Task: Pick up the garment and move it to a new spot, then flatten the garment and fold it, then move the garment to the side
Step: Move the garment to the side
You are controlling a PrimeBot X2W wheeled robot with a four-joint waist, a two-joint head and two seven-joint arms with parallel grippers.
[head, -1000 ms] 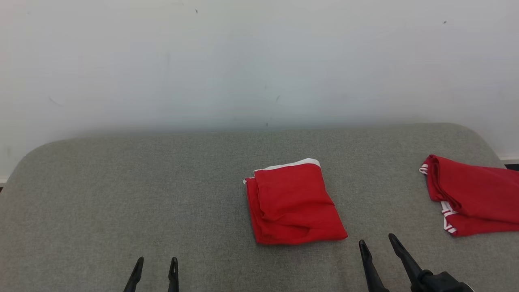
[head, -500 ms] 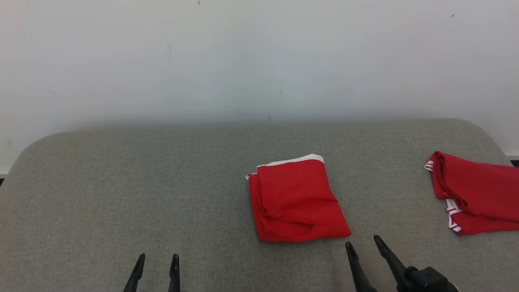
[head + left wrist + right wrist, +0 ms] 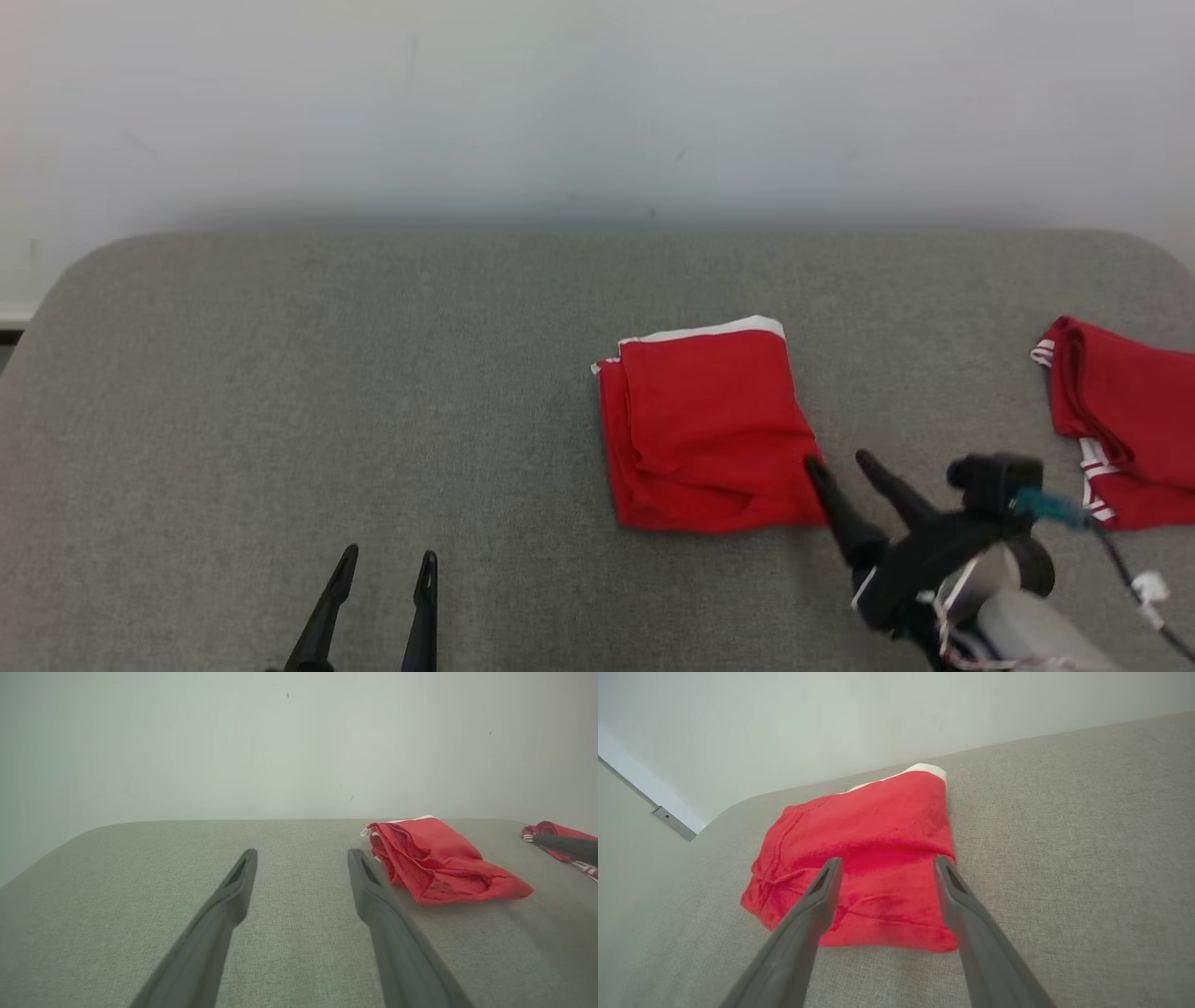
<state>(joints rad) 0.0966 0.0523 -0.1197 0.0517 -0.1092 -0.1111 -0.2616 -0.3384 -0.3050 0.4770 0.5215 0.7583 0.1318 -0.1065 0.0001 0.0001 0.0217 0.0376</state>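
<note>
Head view, left gripper (image 3: 389,555): fingers apart, empty, low over the near bench (image 3: 280,392).
right gripper (image 3: 837,457): fingers apart, holding nothing, tips over the garment (image 3: 709,429) at its near right corner.
garment: red, folded, mid-bench, white trim along far edge.
second red garment (image 3: 1120,420): right, well apart.

Head view from above, wrist views low, red garment (image 3: 709,425) in all.

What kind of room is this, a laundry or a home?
Probably a bare test room for cloth folding: a grey fabric-covered table against a plain white wall, a folded red garment and another red garment on it.
</note>
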